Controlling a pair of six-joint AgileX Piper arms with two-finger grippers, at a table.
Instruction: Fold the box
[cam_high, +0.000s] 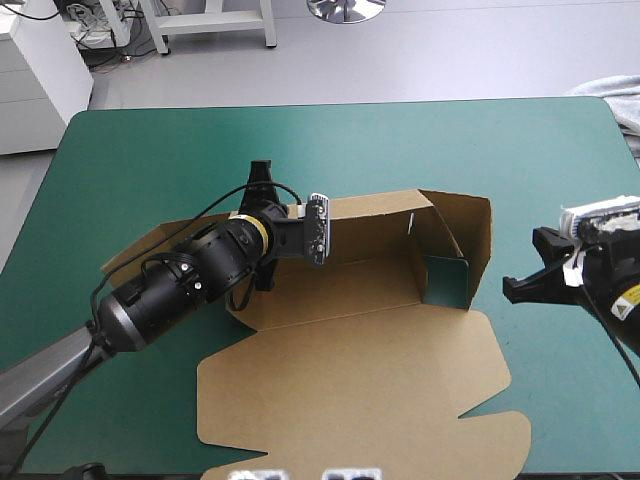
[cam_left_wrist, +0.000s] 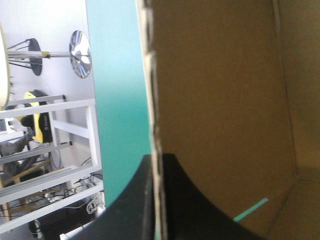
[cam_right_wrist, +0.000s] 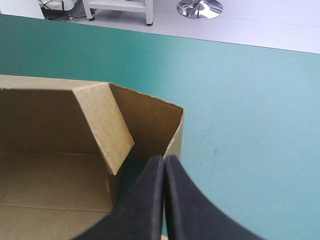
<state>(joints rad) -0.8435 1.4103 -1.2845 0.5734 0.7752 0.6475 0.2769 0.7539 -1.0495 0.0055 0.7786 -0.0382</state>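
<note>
My left claw (cam_left_wrist: 157, 167) is all but closed, pinching the box (cam_high: 350, 350). One black finger (cam_left_wrist: 131, 205) sits on the outer, far side of the box's far wall (cam_high: 370, 215) and the other on the inner side, with the board's edge between them. The grip is toward the left end of that wall, and the claw points along it to the right. The wall stands upright.

My right claw (cam_right_wrist: 164, 162) is closed to a point and holds nothing. It hangs just right of the box, near the right end wall (cam_high: 475, 230) but not touching it.

The box sits at the middle of the teal-green bench (cam_high: 150, 140) and is partly raised. The right end wall is up. A side flap (cam_right_wrist: 107, 125) is turned inward at that corner and leans at an angle. A patch of the bench cover shows through a gap below it. The large scalloped panel (cam_high: 350, 400) lies flat and reaches toward the near edge. Another flap (cam_high: 135, 255) is raised at the left, under my left arm.
</note>
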